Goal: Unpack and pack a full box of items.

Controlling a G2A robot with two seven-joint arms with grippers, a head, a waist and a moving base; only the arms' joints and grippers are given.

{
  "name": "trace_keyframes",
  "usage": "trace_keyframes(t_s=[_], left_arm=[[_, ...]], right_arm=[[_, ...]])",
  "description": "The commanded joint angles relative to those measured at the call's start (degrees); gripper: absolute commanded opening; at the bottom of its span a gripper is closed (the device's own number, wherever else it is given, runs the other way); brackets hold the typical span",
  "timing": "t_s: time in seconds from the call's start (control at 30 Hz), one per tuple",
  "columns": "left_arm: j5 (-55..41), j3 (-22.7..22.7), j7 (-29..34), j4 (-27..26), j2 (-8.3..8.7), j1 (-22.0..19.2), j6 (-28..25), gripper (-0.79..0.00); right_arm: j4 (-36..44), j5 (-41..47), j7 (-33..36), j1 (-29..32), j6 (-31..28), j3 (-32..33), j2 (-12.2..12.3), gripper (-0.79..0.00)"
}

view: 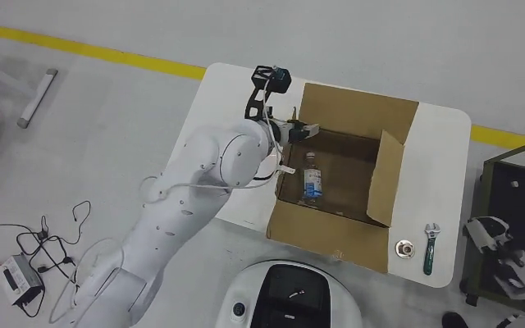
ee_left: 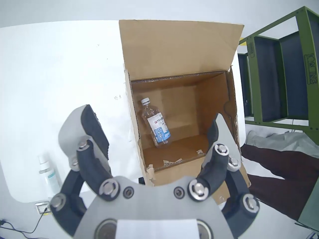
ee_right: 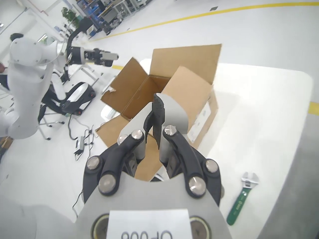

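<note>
An open cardboard box (view: 395, 172) stands on the white table (view: 439, 135), its flaps raised. One clear bottle (view: 311, 182) with a blue and white label lies on the box floor by the left wall. My left gripper (view: 305, 129) hangs over the box's left rim. In the left wrist view it (ee_left: 152, 114) is open and empty, above the box (ee_left: 179, 58) and the bottle (ee_left: 157, 125). My right gripper (ee_right: 157, 103) is shut on nothing, held back off the near side of the table.
A green-handled wrench (view: 430, 248) (ee_right: 243, 197) and a small round object (view: 404, 248) lie on the table right of the box. A small white bottle (ee_left: 46, 171) stands near the table's edge. A green rack (ee_left: 281, 80) stands beyond the table's right end.
</note>
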State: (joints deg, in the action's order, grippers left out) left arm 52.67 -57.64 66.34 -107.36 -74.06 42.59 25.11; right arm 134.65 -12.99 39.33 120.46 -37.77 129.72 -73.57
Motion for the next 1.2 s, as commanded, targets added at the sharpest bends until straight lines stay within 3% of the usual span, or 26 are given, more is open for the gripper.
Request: trace_keyframes(t_s=[0.0, 0.3, 0.4, 0.57, 0.7, 0.77, 0.87, 1.17], left_arm=[[0.0, 0.0, 0.0, 0.0, -0.01, 0.0, 0.0, 0.0], [0.0, 0.0, 0.0, 0.0, -0.01, 0.0, 0.0, 0.0], [0.0, 0.0, 0.0, 0.0, -0.01, 0.0, 0.0, 0.0], [0.0, 0.0, 0.0, 0.0, -0.01, 0.0, 0.0, 0.0], [0.0, 0.0, 0.0, 0.0, -0.01, 0.0, 0.0, 0.0], [0.0, 0.0, 0.0, 0.0, -0.01, 0.0, 0.0, 0.0], [0.0, 0.0, 0.0, 0.0, -0.01, 0.0, 0.0, 0.0], [0.0, 0.0, 0.0, 0.0, -0.01, 0.0, 0.0, 0.0]], right_arm=[[0.0, -0.4, 0.1, 0.5, -0.3, -0.6, 0.0, 0.0], [0.0, -0.7, 0.0, 0.3, -0.5, -0.5, 0.0, 0.0], [0.0, -5.3, -0.4, -1.0, -3.6, -1.8, 0.2, 0.0], [-0.2, -21.2, -5.2, -2.3, -3.9, -6.5, -0.1, 0.0], [-2.2, -36.0, -12.9, -3.1, -4.3, -14.0, -0.6, 0.0], [-2.7, -47.8, -15.9, -4.1, -3.3, -17.1, -0.7, 0.0], [-5.2, -57.8, -21.9, -5.3, 0.5, -22.9, -0.9, 0.0], [-12.6, -74.6, -28.1, -11.0, 10.1, -33.9, -1.1, 0.0]])
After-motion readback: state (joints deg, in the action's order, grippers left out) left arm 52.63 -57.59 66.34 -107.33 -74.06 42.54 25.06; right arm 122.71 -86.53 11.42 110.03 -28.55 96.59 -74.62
